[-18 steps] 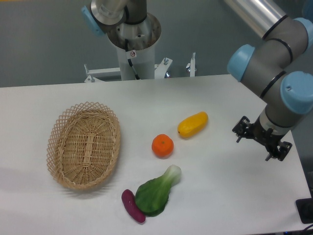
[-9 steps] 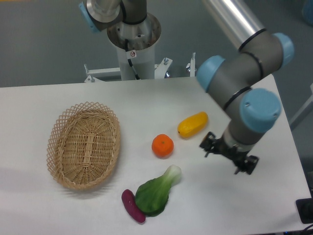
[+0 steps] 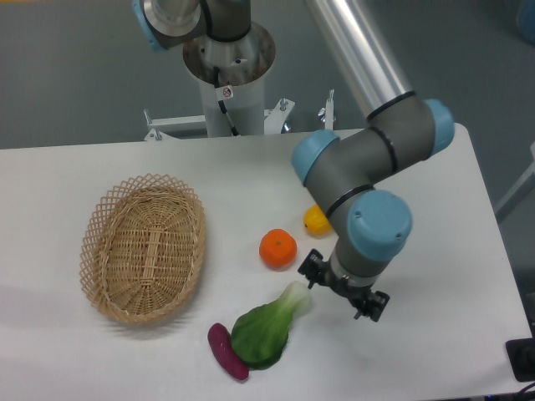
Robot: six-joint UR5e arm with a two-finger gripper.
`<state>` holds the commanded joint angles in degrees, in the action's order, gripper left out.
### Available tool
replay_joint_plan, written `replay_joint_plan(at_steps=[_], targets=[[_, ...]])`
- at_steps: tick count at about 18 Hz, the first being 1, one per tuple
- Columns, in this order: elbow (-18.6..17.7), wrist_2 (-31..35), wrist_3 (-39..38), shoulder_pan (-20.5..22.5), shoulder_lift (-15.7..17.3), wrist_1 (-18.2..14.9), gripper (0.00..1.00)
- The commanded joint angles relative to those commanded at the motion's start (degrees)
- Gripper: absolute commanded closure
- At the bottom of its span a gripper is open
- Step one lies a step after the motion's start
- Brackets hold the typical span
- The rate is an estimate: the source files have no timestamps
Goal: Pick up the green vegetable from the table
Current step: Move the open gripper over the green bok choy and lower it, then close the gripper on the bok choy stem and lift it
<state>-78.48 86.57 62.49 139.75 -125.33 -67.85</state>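
The gripper hovers just right of the pale stalk of the leafy green vegetable on the white table; its fingers are open.

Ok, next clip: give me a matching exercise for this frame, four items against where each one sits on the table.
Items:
1. green vegetable
2. eggplant
3. orange
4. basket

Places:
A. left part of the table, apart from the food
B. against the leafy end's left side, nearest the front edge
C. between the basket and the arm's wrist
D. stalk tip beside the gripper

Pairs: 1-D, 2-B, 3-C, 4-A
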Motion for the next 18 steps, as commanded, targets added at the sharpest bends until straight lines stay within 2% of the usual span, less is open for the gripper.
replay_joint_plan(at_steps=[7,9,13,14,15,16,18], targets=[[-3.8,0.0,-0.1,-1.9,-0.1,0.5,0.0],[-5.0,0.1,0.0,-2.0,-0.1,3.3,0.0],[-9.7,0.7,0.3,-2.0,0.0,11.2,0.0],[-10.7,1.3,0.5,-2.0,0.2,12.6,0.03],[-11.4,2.2,0.5,-2.0,0.3,13.5,0.13],[-11.4,2.6,0.5,-2.0,0.3,13.7,0.23],[-11.4,2.8,0.4,-2.0,0.4,13.5,0.5]])
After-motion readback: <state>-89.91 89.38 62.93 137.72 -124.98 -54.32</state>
